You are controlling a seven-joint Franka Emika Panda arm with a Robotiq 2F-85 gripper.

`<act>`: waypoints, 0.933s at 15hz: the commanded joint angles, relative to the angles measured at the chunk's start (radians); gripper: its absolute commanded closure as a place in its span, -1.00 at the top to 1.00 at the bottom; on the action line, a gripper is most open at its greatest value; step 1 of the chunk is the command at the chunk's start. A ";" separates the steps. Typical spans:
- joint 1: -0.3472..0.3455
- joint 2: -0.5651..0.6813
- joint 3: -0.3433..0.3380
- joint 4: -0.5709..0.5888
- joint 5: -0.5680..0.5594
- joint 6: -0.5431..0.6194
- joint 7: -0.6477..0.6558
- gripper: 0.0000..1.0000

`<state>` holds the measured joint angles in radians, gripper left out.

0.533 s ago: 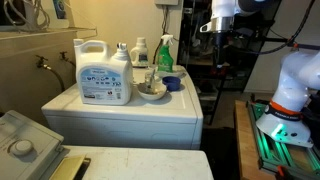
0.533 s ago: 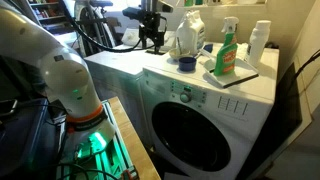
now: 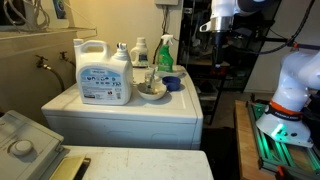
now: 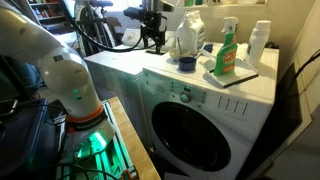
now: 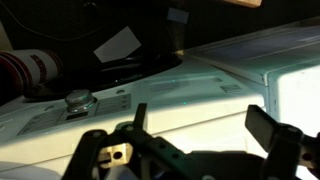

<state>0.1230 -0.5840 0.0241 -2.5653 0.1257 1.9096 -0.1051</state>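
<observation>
A: How is the gripper shown in an exterior view?

B: In an exterior view the gripper (image 3: 220, 57) is seen hanging in the air beside the washing machine (image 3: 120, 118), with nothing touched. How far it is opened cannot be told there. The blue cup (image 3: 172, 84), the thing nearest to it, is set on the machine's top near the edge. It is just beside a bowl (image 3: 151, 91), with a spray bottle (image 3: 165, 52) behind and a detergent jug (image 3: 104, 72) further along.

A: And in an exterior view where the front is faced?

B: The gripper (image 4: 154, 43) is shown off the machine's end, apart from the blue cup (image 4: 186, 64). The round door (image 4: 196, 128) is shown clearly only here.

A: What is added by the wrist view?

B: Only there is the opening shown: the gripper (image 5: 200, 128) is spread wide and empty, its fingers (image 5: 139, 118) well apart. A knob (image 5: 78, 99) on a pale panel is seen beyond. The cup cannot be made out.
</observation>
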 commanded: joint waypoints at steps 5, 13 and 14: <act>-0.186 0.092 -0.019 0.254 -0.268 0.169 0.080 1.00; -0.219 0.230 -0.015 0.411 -0.431 0.431 0.093 1.00; -0.219 0.243 -0.014 0.421 -0.434 0.434 0.094 1.00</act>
<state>-0.1047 -0.3414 0.0175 -2.1468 -0.3060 2.3480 -0.0122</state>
